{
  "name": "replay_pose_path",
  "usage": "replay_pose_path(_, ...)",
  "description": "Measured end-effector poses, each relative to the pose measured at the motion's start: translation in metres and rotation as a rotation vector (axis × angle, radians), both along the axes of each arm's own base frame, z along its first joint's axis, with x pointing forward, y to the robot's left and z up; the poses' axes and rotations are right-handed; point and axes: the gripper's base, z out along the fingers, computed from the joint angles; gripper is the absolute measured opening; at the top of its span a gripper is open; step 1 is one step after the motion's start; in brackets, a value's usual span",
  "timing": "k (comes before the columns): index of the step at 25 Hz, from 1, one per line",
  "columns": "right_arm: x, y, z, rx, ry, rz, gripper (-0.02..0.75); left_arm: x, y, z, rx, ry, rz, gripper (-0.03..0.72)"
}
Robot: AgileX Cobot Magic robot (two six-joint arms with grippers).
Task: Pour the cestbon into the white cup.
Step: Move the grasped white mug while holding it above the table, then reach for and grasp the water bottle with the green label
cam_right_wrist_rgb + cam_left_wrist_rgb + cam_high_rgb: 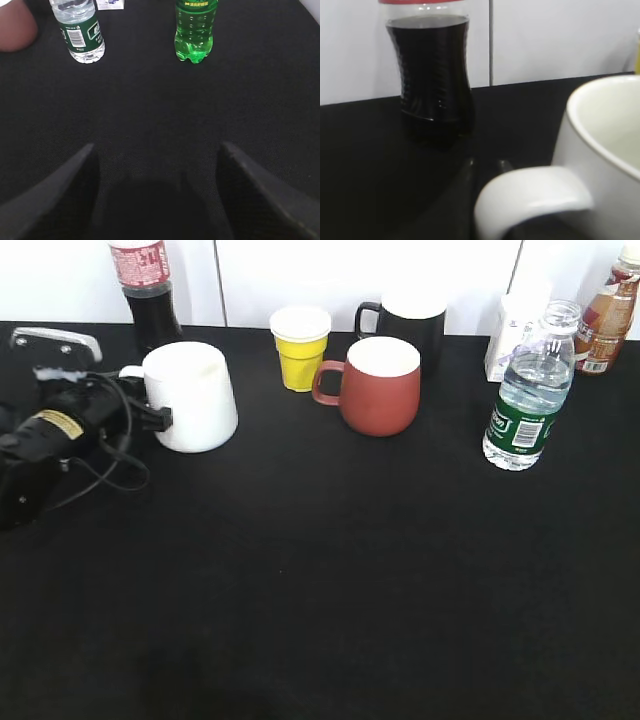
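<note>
The white cup (195,398) stands on the black table at the left, upright. My left gripper (158,418) is at its handle and looks shut on it. In the left wrist view the handle (530,200) lies across the two close fingertips (487,164), beside the cup's body (605,140). The cestbon (528,390), clear with a green label and no cap, stands upright at the right. It also shows at the top left of the right wrist view (80,30). My right gripper (156,150) is open and empty, well above the table, well short of the bottle. It is out of the exterior view.
A cola bottle (145,285) stands behind the white cup. A yellow cup (300,348), a reddish-brown mug (380,388) and a black mug (410,325) stand at the back middle. A white carton (510,335) and a brown drink bottle (610,315) are behind the cestbon. A green soda bottle (196,30) stands to its right.
</note>
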Motion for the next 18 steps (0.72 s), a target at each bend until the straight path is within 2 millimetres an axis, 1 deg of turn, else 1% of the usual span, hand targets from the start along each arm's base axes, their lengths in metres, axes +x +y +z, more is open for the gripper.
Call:
replay_pose_path(1,0.000,0.000,0.000,0.000,0.000,0.000,0.553,-0.008,-0.002,0.007,0.001,-0.005,-0.039,0.076)
replay_pose_path(2,0.000,0.000,0.000,0.000,0.000,0.000,0.553,-0.018,-0.006,0.022,0.000,-0.030,-0.113,0.074)
replay_pose_path(4,0.000,0.000,0.000,0.000,0.000,0.000,0.553,-0.039,-0.016,0.053,-0.061,-0.064,-0.267,0.073)
replay_pose_path(6,0.000,0.000,0.000,0.000,0.000,0.000,0.553,-0.056,-0.027,0.074,-0.049,-0.103,-0.416,0.073)
replay_pose_path(7,0.000,0.000,0.000,0.000,0.000,0.000,0.553,-0.063,-0.037,0.081,-0.042,-0.117,-0.482,0.073)
replay_pose_path(9,0.000,0.000,0.000,0.000,0.000,0.000,0.553,-0.076,-0.058,0.092,-0.068,-0.131,-0.569,0.071)
replay_pose_path(11,0.000,0.000,0.000,0.000,0.000,0.000,0.553,-0.085,-0.074,0.092,-0.068,-0.124,-0.621,0.071)
replay_pose_path(13,0.000,0.000,0.000,0.000,-0.001,0.000,0.553,-0.086,-0.076,0.090,-0.054,-0.105,-0.623,0.071)
replay_pose_path(14,0.003,0.000,0.005,0.000,-0.012,0.000,0.553,-0.085,-0.075,0.090,-0.051,-0.098,-0.617,0.071)
replay_pose_path(15,0.014,0.000,0.017,-0.003,-0.088,0.001,0.553,-0.085,-0.075,0.089,-0.051,-0.097,-0.617,0.071)
replay_pose_path(16,0.030,-0.001,0.032,-0.023,-0.193,0.007,0.553,-0.085,-0.075,0.089,-0.050,-0.095,-0.616,0.071)
replay_pose_path(17,0.051,-0.001,0.044,-0.049,-0.281,0.009,0.553,-0.085,-0.075,0.089,-0.049,-0.095,-0.616,0.071)
replay_pose_path(18,0.076,-0.002,0.051,-0.058,-0.313,0.013,0.553,-0.085,-0.075,0.089,-0.049,-0.095,-0.616,0.071)
